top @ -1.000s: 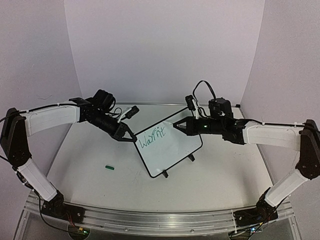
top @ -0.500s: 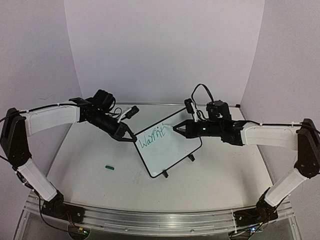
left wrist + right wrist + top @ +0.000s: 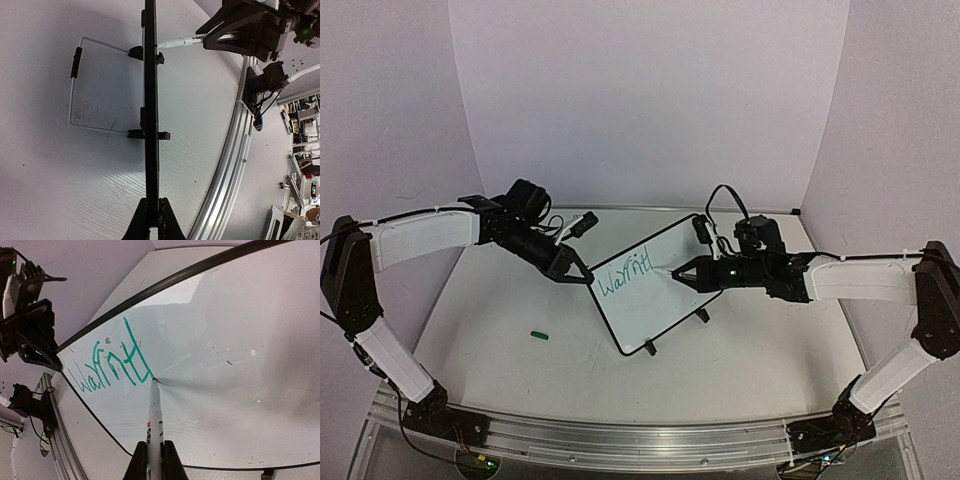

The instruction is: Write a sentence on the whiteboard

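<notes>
Whiteboard [image 3: 665, 300] reads green "Warrntt"; right end effector [image 3: 154, 452] grips marker [image 3: 154, 410], left end effector [image 3: 151, 210] clamps its edge.

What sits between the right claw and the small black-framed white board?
A white marker pen: the right gripper clamps its barrel, and its tip touches the whiteboard beside the green writing. The right wrist view shows it.

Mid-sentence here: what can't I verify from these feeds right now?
- Left wrist: whiteboard is edge-on, its face hidden.
- Top: loose green bit too small to identify.
- Right wrist: board's right side cut off by the frame; marker rear hidden inside the right gripper.
</notes>
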`<state>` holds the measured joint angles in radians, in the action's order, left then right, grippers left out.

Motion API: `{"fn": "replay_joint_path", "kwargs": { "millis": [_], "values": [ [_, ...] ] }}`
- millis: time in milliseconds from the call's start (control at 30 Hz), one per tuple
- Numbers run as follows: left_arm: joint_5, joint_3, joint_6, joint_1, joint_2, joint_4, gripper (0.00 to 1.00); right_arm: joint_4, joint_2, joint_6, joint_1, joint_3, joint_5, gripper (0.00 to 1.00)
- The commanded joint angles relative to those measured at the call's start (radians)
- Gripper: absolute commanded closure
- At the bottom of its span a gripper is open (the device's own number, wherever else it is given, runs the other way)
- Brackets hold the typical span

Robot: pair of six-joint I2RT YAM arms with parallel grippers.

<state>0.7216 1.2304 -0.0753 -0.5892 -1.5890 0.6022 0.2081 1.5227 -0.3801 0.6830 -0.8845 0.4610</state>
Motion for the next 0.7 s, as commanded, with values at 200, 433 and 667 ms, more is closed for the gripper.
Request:
{"fn": "replay_joint_path", "kwargs": {
  "millis": [200, 433, 667],
  "values": [
    [-0.007, 0.014, -0.055, -0.034, -0.017, 0.04, 1.0, 0.061, -0.005, -0.016, -0.002, -0.04, -0.003, 1.0],
    [-0.008, 0.014, -0.056, -0.034, -0.014, 0.041, 1.0, 0.074, 0.01, -0.014, -0.002, -0.063, -0.011, 1.0],
    [-0.009, 0.014, -0.056, -0.034, -0.012, 0.042, 1.0, 0.074, 0.03, -0.018, -0.002, -0.074, -0.015, 1.0]
  ]
}}
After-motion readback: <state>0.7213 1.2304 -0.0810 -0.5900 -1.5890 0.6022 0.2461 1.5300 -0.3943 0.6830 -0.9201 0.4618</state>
